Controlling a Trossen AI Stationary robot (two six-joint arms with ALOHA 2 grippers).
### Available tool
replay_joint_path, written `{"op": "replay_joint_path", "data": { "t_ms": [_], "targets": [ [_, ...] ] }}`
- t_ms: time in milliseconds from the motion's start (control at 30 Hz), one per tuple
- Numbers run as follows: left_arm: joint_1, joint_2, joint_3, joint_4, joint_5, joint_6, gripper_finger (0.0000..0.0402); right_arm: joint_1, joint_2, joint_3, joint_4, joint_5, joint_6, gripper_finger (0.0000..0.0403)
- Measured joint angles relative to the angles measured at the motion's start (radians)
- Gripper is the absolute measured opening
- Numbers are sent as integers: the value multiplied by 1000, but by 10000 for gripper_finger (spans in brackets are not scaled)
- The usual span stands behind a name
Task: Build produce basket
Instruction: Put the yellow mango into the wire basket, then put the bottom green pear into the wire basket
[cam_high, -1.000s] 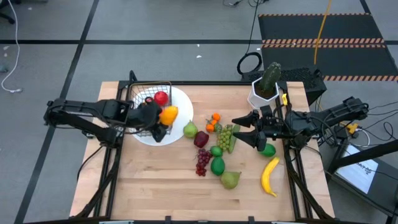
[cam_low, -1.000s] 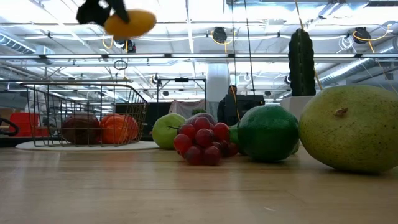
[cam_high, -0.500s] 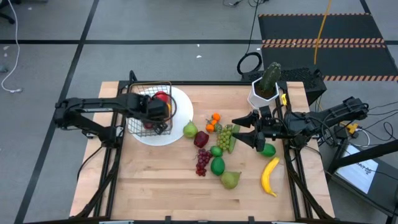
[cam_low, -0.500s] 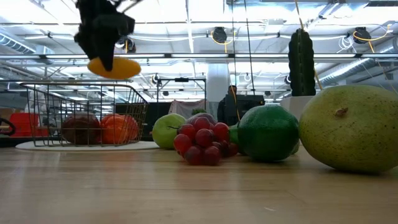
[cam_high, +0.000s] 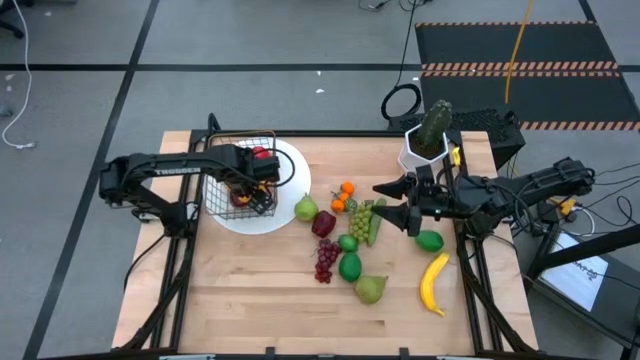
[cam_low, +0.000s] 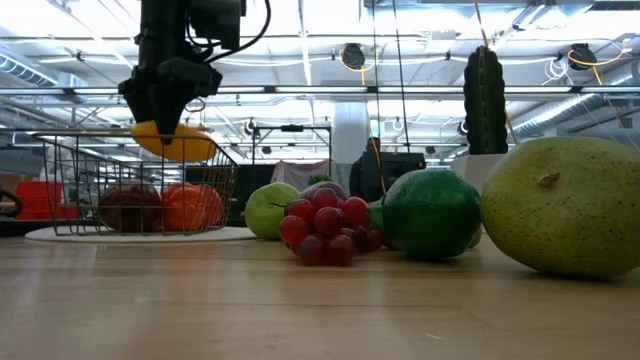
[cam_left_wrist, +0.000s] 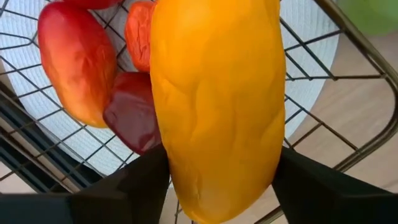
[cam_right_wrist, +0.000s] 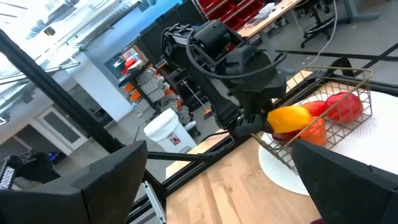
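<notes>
1. You are looking at the left gripper (cam_low: 170, 105) gripping a smooth, oblong yellow-orange fruit (cam_left_wrist: 217, 106) between its two dark fingers (cam_left_wrist: 134, 183); it is hanging right at the top rim of the basket (cam_low: 140, 180).
2. The fruit is showing a glossy, faintly creased skin. In the low view its long axis is lying roughly level, along the basket's rim.
3. The basket is sitting on a round white plate (cam_high: 290, 205), its thin dark wire mesh letting you see through the sides. Inside it, rounded red and orange pieces (cam_left_wrist: 74, 62) are resting on the mesh floor, below the held fruit.
4. The right gripper (cam_high: 385, 202) is waiting well away from the basket, on the far side of the green grapes (cam_high: 360, 220), its fingers spread wide and holding nothing.
5. Loose produce is lying on the pale wooden table (cam_high: 250, 290) beside the plate: a green pear (cam_high: 305, 210) just off the plate's edge, then knobbly red grapes (cam_high: 326, 258), a shiny lime (cam_high: 350, 266), and a curved yellow banana (cam_high: 434, 282) farthest from the basket.
</notes>
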Motion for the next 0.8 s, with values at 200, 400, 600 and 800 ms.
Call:
{"op": "replay_joint_path", "data": {
  "t_ms": [200, 400, 600, 800],
  "targets": [
    [0, -10, 0, -4, -8, -6, 327, -24, -29, 1, -46, -99, 85, 393],
    [0, -38, 29, -39, -12, -87, 355, -22, -64, 1, -181, -135, 263, 393],
    [-16, -118, 58, -45, -12, -193, 312, 34, -65, 1, -359, -206, 553, 393],
    [-82, -223, 61, -11, -13, -298, 264, 137, -31, 1, -484, -206, 771, 393]
  ]
}}
